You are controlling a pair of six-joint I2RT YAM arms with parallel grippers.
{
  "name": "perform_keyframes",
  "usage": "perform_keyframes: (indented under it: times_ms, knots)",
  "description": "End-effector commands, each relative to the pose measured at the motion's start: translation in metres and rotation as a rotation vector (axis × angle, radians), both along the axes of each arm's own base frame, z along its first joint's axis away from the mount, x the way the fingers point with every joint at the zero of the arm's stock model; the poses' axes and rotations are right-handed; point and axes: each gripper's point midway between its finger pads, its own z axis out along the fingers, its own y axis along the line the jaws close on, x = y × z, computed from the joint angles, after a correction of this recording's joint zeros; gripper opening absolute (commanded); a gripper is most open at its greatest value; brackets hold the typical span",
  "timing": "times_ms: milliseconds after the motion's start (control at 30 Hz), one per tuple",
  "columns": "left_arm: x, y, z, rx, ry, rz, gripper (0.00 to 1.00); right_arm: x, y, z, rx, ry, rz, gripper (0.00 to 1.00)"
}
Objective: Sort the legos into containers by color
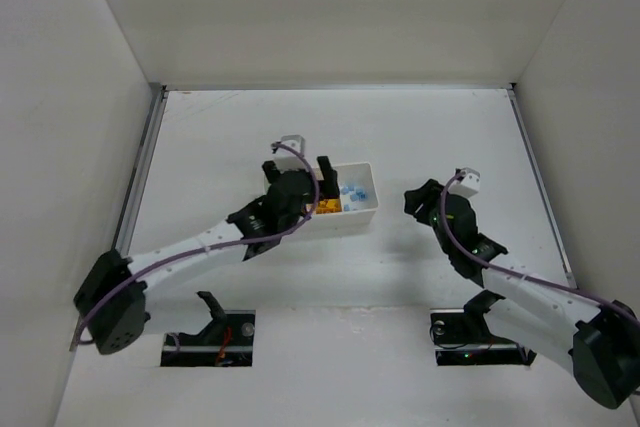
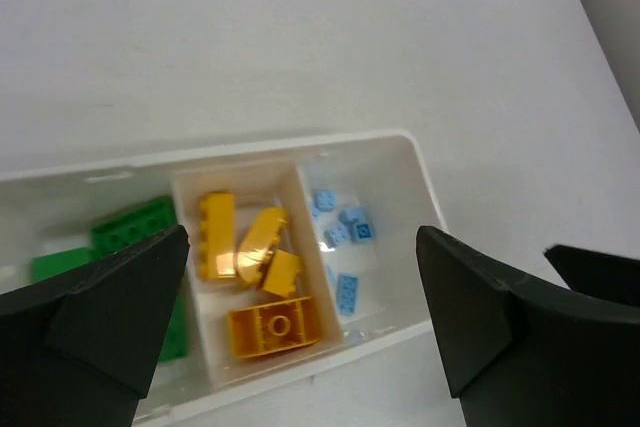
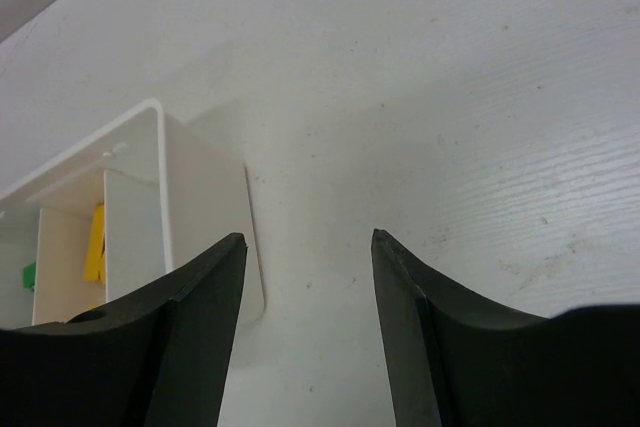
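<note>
Three colours lie sorted in low white plastic tray (image 2: 300, 137): green bricks (image 2: 135, 227), yellow-orange bricks (image 2: 262, 277), light-blue bricks (image 2: 345, 232). L gripper (image 2: 300, 247) fingers wide apart above, empty; R gripper (image 3: 308, 242) apart too, beside end wall. Nudge could spill them.

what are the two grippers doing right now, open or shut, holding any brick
Left gripper: open wide, empty, over the tray.
Right gripper: open, empty, over the bare table beside the tray.

Stretched forward on the left, with left gripper (image 1: 298, 172) spread wide and tilted closer to level than straight down; bent at the elbow on the right, with right gripper (image 1: 414, 197) parted.
</note>
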Motion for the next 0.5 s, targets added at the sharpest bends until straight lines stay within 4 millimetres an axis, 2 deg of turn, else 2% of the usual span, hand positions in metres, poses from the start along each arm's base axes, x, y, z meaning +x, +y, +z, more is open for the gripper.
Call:
perform_keyframes:
  times_ms: [0, 100, 233, 267, 300, 467]
  knots:
    - [-0.001, 0.058, 0.003, -0.008, -0.002, 0.157, 1.00, 0.005, -0.011, 0.017, 0.013, -0.076, -0.065, 0.61]
    - [-0.010, 0.108, -0.003, -0.046, 0.029, 0.282, 1.00, 0.005, -0.016, 0.016, 0.003, -0.082, -0.091, 0.65]
    - [-0.025, 0.156, -0.018, -0.124, 0.090, 0.402, 1.00, 0.005, -0.023, 0.012, -0.024, -0.078, -0.127, 0.70]
    - [-0.030, 0.165, -0.024, -0.141, 0.115, 0.431, 1.00, 0.005, -0.024, 0.011, -0.030, -0.078, -0.134, 0.78]
    - [-0.034, 0.175, -0.031, -0.145, 0.143, 0.464, 1.00, 0.005, -0.025, 0.010, -0.036, -0.077, -0.142, 1.00]
    - [-0.052, 0.213, -0.058, -0.135, 0.274, 0.595, 1.00, 0.007, -0.041, 0.003, -0.098, -0.074, -0.221, 1.00]
